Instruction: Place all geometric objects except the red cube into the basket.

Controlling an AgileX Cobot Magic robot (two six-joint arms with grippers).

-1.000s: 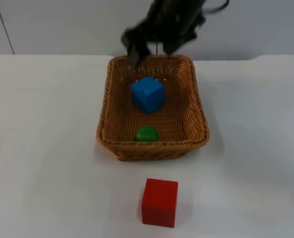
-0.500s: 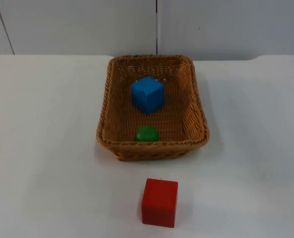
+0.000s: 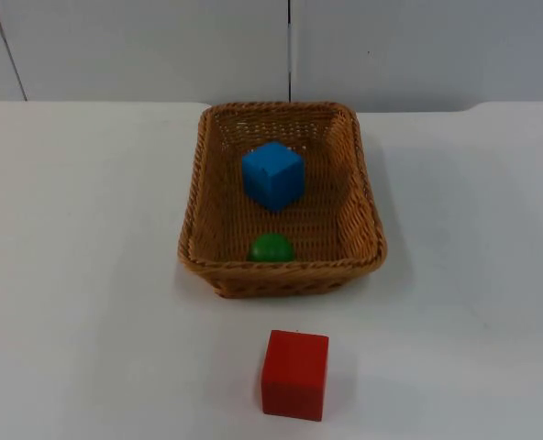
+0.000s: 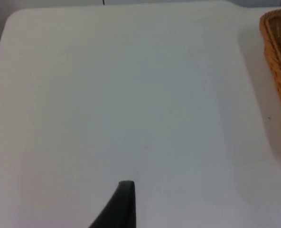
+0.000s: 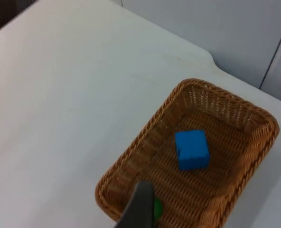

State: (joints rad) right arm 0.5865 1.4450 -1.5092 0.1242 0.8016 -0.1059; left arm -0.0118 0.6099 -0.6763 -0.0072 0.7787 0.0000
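Note:
A woven brown basket [image 3: 281,269] stands mid-table. Inside it lie a blue cube [image 3: 272,174] toward the back and a green rounded piece [image 3: 271,247] against the front wall. A red cube [image 3: 295,374] rests on the table in front of the basket, apart from it. The right wrist view looks down from high up on the basket [image 5: 150,126], the blue cube [image 5: 192,149] and the green piece [image 5: 157,209], which is partly hidden by my right gripper [image 5: 139,209]. My left gripper [image 4: 121,204] moves over bare table, with the basket's rim [image 4: 276,42] off to one side.
White table top surrounds the basket on all sides. The grey partition wall [image 3: 290,46] closes off the far edge behind the basket.
One second ago a black arm hung blurred over the basket's far rim. It has pulled back out of the top view. Cubes, green piece and basket have not moved.

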